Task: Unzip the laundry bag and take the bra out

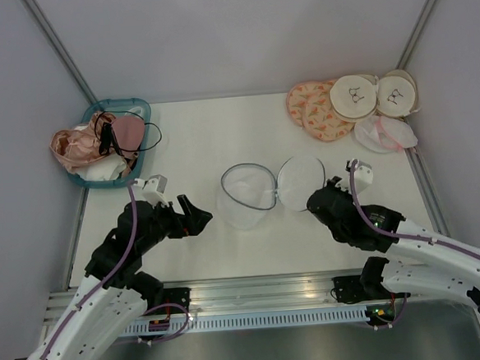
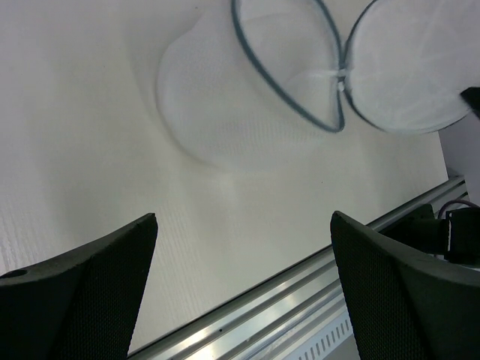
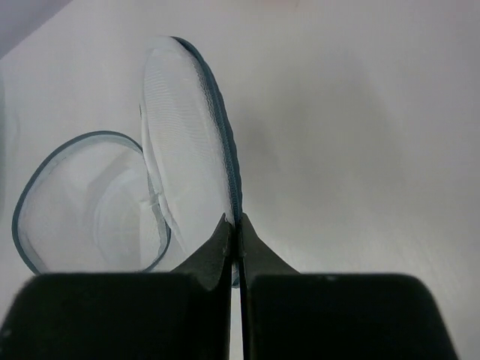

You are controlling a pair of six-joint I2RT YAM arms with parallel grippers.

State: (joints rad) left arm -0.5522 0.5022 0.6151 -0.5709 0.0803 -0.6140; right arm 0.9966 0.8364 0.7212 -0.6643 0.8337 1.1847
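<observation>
The right gripper (image 3: 234, 221) fills the foot of its wrist view. Its two black fingers are pressed together on the dark blue-grey zipped edge of the round white mesh lid (image 3: 187, 142), which stands on edge just above them. That lid belongs to the translucent white mesh drum-shaped laundry bag (image 1: 247, 194), which sits on the white table (image 1: 196, 142). The bag's mouth is open and faces up, ringed by its blue-grey rim. The lid (image 1: 300, 182) is swung out to the bag's right and joined to the rim at one point.

On the bag's left, the left gripper (image 1: 197, 215) is apart from the mesh. Its fingers are spread wide with nothing between them. In its wrist view the bag (image 2: 240, 97) and lid (image 2: 405, 67) lie beyond the gap.

Well off to the far left of the bag is a teal plastic basket (image 1: 123, 101) heaped with pink garments (image 1: 77, 146). To the far right of the bag lie peach patterned round pouches (image 1: 313, 109), cream round pouches with black marks (image 1: 358, 96) and a white mesh pouch with pink trim (image 1: 383, 133).
</observation>
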